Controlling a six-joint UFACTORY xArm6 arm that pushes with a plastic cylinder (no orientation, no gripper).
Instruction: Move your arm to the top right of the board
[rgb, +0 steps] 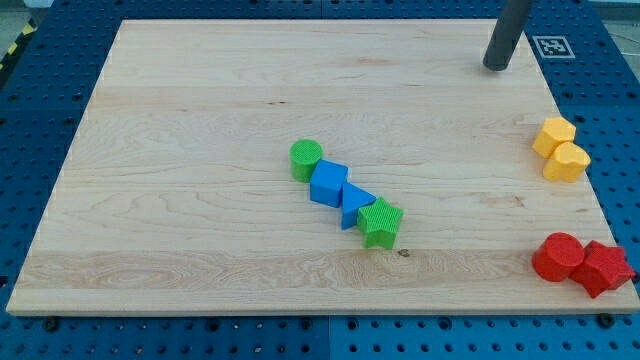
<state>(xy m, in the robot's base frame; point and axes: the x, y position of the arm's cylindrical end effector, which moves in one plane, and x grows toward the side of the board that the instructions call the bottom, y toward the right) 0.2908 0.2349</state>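
Near the view's top right, my tip (495, 67) rests on the wooden board (200, 120); rod only, no fingers. Mid-board, touching in a diagonal: green cylinder (306, 159), blue cube (328, 183), blue triangle (355, 204), green star (380, 222). Right edge: yellow blocks (560, 149), red blocks (582, 263).

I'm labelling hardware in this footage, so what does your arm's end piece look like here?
Only the lower part shows: a straight, round rod in plain dark grey, smooth and matte, with no visible cables, markings or sleeve. It enters from the view's top edge and ends in a blunt, flat-cut end, my tip, a shade darker than the shaft. It has no jaws or fingers. The arm above is out of frame.
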